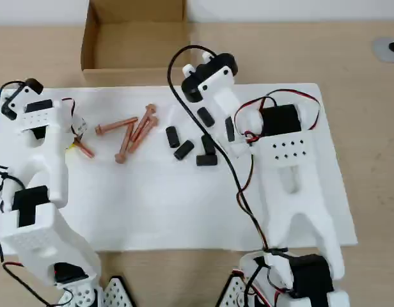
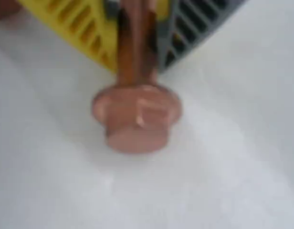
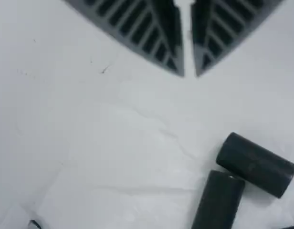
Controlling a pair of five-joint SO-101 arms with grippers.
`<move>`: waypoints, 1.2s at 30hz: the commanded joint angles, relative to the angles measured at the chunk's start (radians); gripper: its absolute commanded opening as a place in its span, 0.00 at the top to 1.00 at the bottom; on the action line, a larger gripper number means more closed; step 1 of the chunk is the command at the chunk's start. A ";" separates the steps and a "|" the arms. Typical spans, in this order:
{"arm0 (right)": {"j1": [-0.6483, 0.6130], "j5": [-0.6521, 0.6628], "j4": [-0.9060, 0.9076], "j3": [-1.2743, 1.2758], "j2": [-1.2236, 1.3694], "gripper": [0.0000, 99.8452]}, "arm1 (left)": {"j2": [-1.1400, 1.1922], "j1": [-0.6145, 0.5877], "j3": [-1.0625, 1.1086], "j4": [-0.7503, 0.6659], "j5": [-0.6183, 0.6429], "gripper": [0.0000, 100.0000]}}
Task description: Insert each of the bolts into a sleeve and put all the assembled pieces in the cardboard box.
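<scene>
The wooden table [image 1: 363,96] carries a wide white sheet [image 1: 152,204], slightly creased. The brown cardboard box [image 1: 88,45] stands open at the sheet's far edge. The left gripper [image 2: 136,45], one ribbed yellow finger and one ribbed grey, is clamped on the smooth shank of a copper-coloured bolt [image 2: 137,117] at the sheet's left side. That bolt's long axis slants away from the fingers, its flanged hexagonal head leading, low over the sheet. The right gripper [image 3: 187,67] hangs over bare sheet, its grey ribbed jaws drawn almost together with only a thin slit between and nothing in it. The loose bolts [image 1: 132,131] lie flat in a fanned cluster mid-sheet, one nearly crosswise, the others slanted. The sleeves [image 1: 183,150], short smooth black cylinders, lie on their sides just right of them.
</scene>
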 commanded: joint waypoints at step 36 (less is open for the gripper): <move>-0.262 0.393 0.279 -0.265 0.414 0.83 | -1.110 -0.003 0.114 0.516 -0.539 0.99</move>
